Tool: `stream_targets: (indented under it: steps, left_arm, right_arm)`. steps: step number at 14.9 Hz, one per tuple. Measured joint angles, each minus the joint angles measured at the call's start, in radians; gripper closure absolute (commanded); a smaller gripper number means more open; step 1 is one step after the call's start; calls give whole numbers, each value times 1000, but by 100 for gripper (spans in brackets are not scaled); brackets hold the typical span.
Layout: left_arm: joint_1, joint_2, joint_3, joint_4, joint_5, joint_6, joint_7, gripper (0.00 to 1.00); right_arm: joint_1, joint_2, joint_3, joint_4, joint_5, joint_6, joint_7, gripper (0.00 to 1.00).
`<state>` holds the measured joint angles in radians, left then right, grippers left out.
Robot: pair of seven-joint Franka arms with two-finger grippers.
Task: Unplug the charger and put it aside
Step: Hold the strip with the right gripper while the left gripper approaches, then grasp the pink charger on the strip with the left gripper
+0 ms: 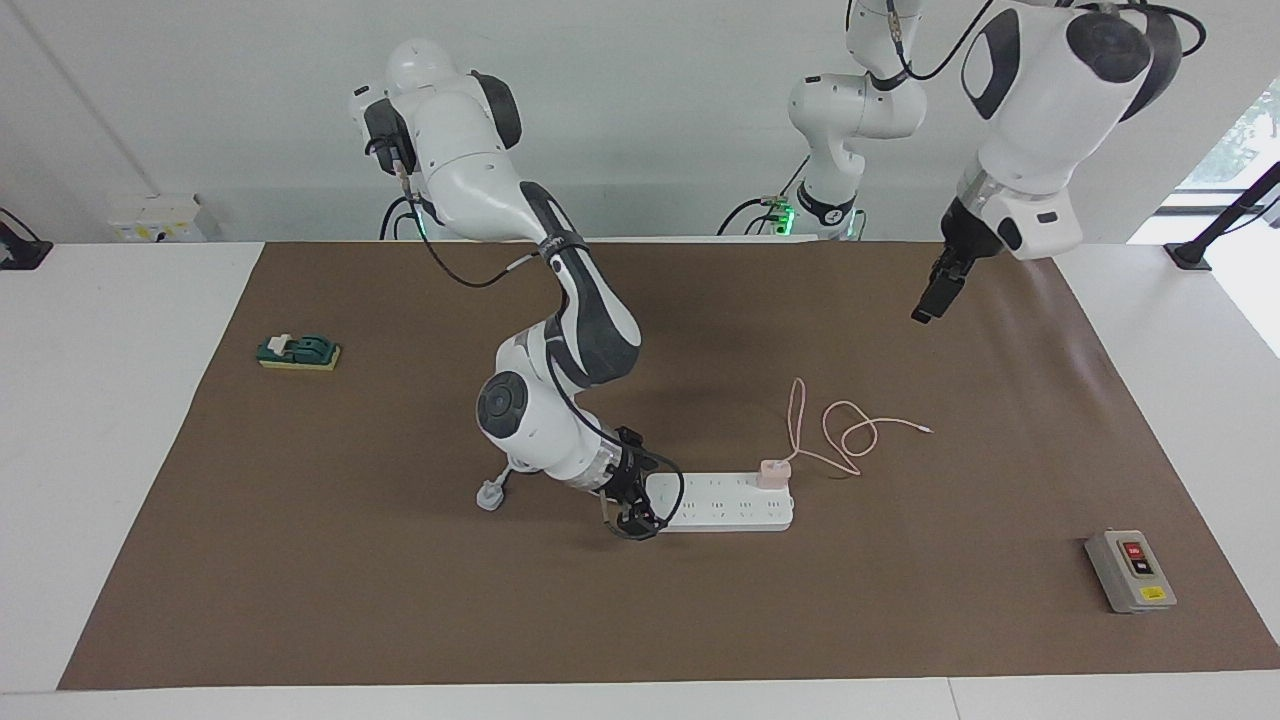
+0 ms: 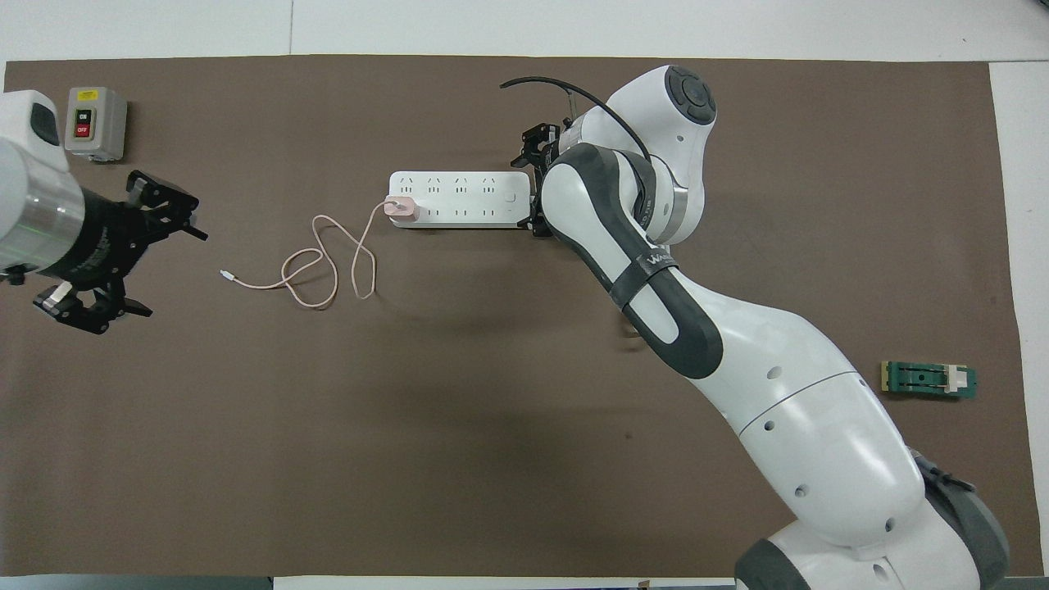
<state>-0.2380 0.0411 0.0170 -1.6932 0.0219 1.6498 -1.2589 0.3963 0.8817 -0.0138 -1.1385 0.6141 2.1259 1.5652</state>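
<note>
sitting plugged into the white power strip (image 1: 722,503) at the end nearest the left arm's side of the table, the pale pink charger (image 1: 773,472) is standing up from the row of sockets nearer the robots, and its thin pink cable (image 1: 838,430) is trailing off in loose loops across the brown mat (image 1: 400,620) toward the left arm's end, the small plug tip lying free. the right gripper (image 1: 636,507) is reaching down low at the other end of the power strip, where the thick white cord leaves it; its black fingers are straddling that end, spread to either side of the strip in the overhead view, though whether they are actually touching it cannot be told. the white wall plug (image 1: 490,495) of the strip's cord is lying on the mat toward the right arm's end. the left gripper (image 2: 123,254) is hanging in the air over the mat, well apart from the cable, with its fingers spread wide. a grey switch box (image 1: 1130,572) with red and black buttons is lying near the mat's corner, farther from the robots, and a small green block (image 1: 298,352) is lying toward the right arm's end.
</note>
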Motion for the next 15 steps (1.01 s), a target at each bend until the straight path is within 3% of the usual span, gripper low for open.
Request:
stream_targets:
  steps: [4, 5, 9, 12, 15]
  left_arm:
    - [-26, 147, 0, 66, 13, 85, -230, 0]
    - [-35, 221, 0, 129, 12, 86, -295, 0]
    - [-48, 381, 0, 312, -37, 98, -372, 0]
    - [-49, 449, 0, 361, -107, 179, -381, 0]
    - [-66, 470, 0, 363, -116, 240, -385, 0]
  right_arm:
    - [1, 14, -2, 5, 0, 25, 0, 0]
    - [1, 14, -2, 5, 0, 26, 0, 0]
    - [3, 15, -1, 6, 0, 16, 0, 0]
    - [3, 16, 3, 11, 0, -17, 17, 0]
    - [5, 16, 4, 22, 0, -17, 33, 0]
